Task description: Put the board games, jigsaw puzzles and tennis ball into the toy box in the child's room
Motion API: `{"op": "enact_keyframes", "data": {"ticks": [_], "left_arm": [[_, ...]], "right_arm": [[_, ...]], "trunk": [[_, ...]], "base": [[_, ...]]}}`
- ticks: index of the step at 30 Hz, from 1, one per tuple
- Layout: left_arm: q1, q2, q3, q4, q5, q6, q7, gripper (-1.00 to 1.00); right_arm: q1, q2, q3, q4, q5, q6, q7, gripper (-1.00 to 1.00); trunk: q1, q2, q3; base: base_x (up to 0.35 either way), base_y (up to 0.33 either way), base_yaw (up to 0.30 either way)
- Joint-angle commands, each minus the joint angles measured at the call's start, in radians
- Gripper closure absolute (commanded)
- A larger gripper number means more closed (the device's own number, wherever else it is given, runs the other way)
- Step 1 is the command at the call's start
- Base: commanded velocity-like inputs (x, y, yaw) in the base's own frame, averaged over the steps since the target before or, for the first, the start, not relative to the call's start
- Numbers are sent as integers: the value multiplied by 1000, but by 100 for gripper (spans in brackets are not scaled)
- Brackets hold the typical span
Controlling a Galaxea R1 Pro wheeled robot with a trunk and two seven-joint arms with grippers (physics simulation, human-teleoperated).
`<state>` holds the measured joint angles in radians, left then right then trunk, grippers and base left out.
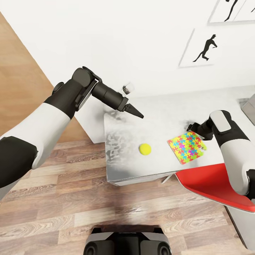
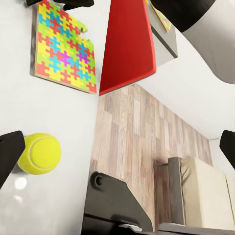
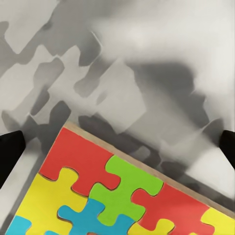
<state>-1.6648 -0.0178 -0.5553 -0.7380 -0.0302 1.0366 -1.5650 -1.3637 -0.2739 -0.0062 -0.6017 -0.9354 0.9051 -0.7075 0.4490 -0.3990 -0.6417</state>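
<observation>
On the pale table (image 1: 166, 117), 1 jigsaw puzzle (image 1: 187, 146) lies flat beside the tennis ball (image 1: 145, 149), apart from it. My right gripper (image 3: 117, 142) hangs spread wide over the puzzle's corner; my left gripper (image 2: 117, 147) hovers wide near the ball.

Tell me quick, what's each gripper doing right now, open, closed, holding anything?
Left gripper: open, empty, above the table near the tennis ball.
Right gripper: open, empty, at the edge of the jigsaw puzzle.
</observation>
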Motion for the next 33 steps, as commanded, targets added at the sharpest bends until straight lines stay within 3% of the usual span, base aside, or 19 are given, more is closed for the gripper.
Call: {"op": "enact_keyframes", "data": {"ticks": [1, 10, 33], "left_arm": [[-1, 0, -1, 0, -4, 11, -6, -100], [-1, -1, 2, 1, -43, 11, -6, -100], [-1, 1, 3, 3, -50, 11, -6, -100]], "right_arm": [[0, -1, 0, 53, 23, 12, -10, -100], [0, -1, 0, 53, 23, 12, -10, -100], [-1, -1, 0, 53, 20, 12, -10, -100]], "trunk": [[1, -1, -2], [1, -1, -2], [1, -1, -2]], "base": [[0, -16, 0], [-38, -3, 0], [-68, 19, 0]]}}
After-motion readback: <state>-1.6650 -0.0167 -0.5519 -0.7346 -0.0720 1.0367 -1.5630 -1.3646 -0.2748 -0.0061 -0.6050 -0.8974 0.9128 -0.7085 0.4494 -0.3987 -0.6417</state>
